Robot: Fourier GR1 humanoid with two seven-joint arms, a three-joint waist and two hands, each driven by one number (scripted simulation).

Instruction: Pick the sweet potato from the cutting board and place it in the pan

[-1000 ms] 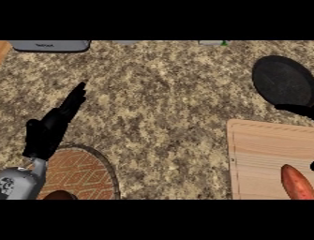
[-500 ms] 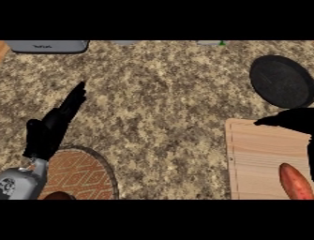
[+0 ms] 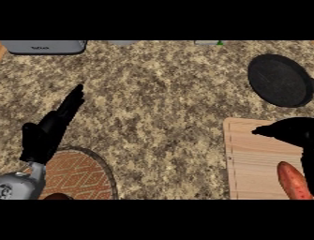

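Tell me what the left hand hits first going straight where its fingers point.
The way looks free: the left hand points across bare counter toward the far edge, though its height is unclear.

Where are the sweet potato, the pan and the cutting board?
sweet potato (image 3: 294, 182): head view, its orange middle.
pan (image 3: 280, 79): head view, its black middle.
cutting board (image 3: 256, 161): head view, bare wood at left.

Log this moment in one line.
right hand: open, beside sweet potato; sweet potato: on cutting board; pan: empty; left hand: open, resting lower left
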